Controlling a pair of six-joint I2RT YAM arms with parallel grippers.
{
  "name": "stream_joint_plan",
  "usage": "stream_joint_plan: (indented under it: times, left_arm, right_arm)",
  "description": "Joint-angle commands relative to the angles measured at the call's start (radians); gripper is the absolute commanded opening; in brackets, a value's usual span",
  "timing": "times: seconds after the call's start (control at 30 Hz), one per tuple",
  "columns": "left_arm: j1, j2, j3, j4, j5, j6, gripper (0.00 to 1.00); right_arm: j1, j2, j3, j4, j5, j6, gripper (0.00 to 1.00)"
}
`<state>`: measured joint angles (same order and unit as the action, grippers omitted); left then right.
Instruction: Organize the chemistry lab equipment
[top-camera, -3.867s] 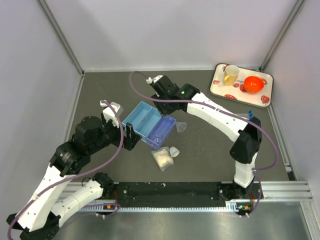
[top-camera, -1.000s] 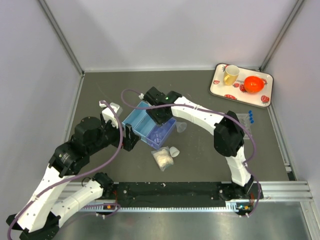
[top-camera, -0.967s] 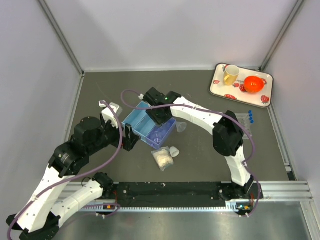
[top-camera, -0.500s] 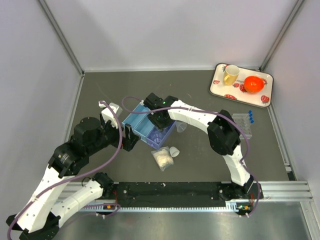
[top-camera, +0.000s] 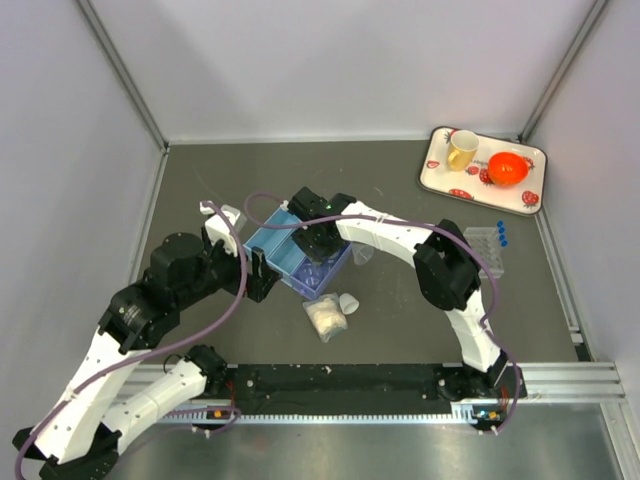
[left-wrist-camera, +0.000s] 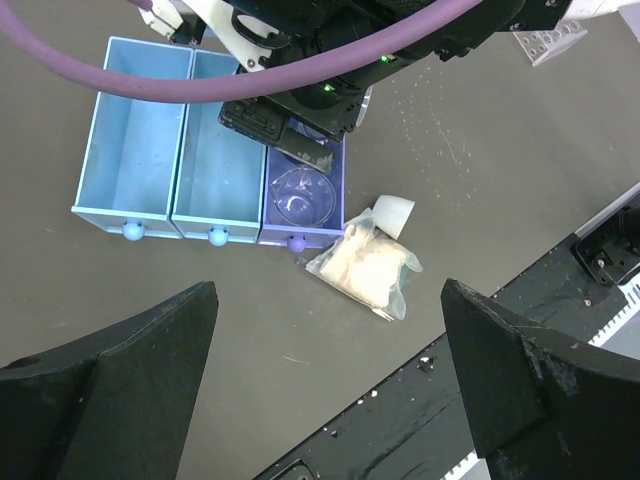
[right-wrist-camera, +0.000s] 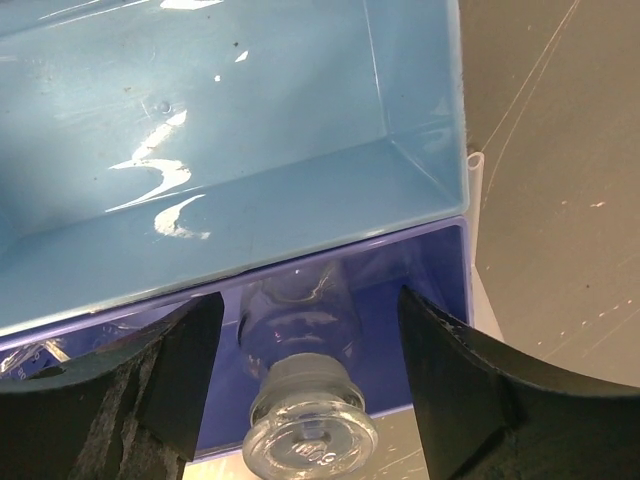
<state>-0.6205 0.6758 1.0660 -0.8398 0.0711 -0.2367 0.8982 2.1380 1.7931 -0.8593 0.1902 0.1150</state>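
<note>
The blue three-compartment tray (top-camera: 283, 243) lies at mid-table. Over its purple end compartment (left-wrist-camera: 325, 215) hovers my right gripper (top-camera: 319, 243), open. A tiny clear bottle (right-wrist-camera: 305, 400) rests in that compartment between the fingers (right-wrist-camera: 455, 385), with a gap on each side. A beaker in the same compartment (left-wrist-camera: 297, 195) shows in the left wrist view. A second tiny beaker (top-camera: 348, 301) and the bag of white material (top-camera: 325, 318) lie just in front of the tray. The clear funnel (top-camera: 362, 254) lies right of it. My left gripper (top-camera: 256, 275) stands open beside the tray's left end, holding nothing.
The clear tube rack (top-camera: 487, 247) with blue-capped tubes (top-camera: 500, 232) sits at the right. A white strawberry tray (top-camera: 440, 178) at the back right holds a yellow mug (top-camera: 461, 150) and an orange bowl (top-camera: 508, 168). The black rail (top-camera: 350, 380) runs along the near edge.
My right gripper has come down over the purple compartment and its jaws have widened, letting go of the clear bottle. The left arm has not moved.
</note>
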Motion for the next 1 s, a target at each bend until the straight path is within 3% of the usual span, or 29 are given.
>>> stream_joint_plan:
  times: [0.0,0.33,0.5,0.7,0.97]
  left_arm:
    - [0.002,0.013,0.023,0.031,0.006,0.010,0.99]
    - [0.004,0.021,0.023,0.036,0.015,0.005,0.99]
    - [0.002,0.022,0.023,0.038,0.018,-0.001,0.99]
    - [0.002,0.021,0.020,0.039,0.021,-0.001,0.99]
    - [0.004,0.019,0.018,0.042,0.021,-0.003,0.99]
  right_arm:
    - [0.004,-0.015,0.009,0.020,0.014,0.000,0.71]
    - [0.004,-0.119,0.103,-0.061,0.145,-0.014,0.71]
    - [0.004,-0.248,0.092,-0.075,0.187,-0.014,0.71]
    - [0.004,-0.442,-0.044,-0.067,0.232,0.040,0.72]
    - [0.008,-0.694,-0.423,0.005,0.217,0.140,0.72]
